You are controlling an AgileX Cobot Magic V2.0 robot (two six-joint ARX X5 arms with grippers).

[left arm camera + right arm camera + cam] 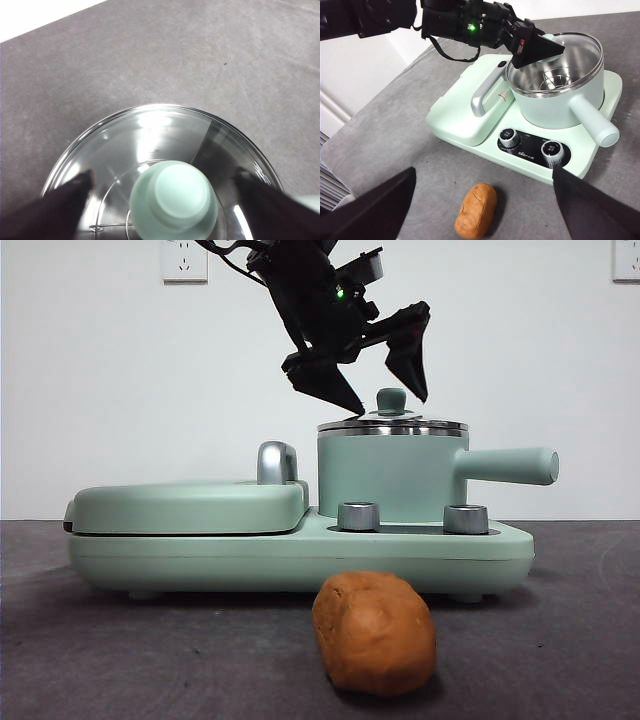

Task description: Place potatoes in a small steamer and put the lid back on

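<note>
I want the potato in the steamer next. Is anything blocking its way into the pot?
Yes. The lid sits on the small steamer, closing its mouth. The left gripper hangs open around the lid's knob. The potato lies on the table.

Small white print sits on the black control panel (pixel 532 146) betw. the two knobs, and a red logo on the griddle cover (pixel 470 115); both too blurred to read.

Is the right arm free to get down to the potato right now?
Probably yes. The potato lies alone on the table in front of the cooker, nothing over it, and the right claw hangs open above it.
</note>
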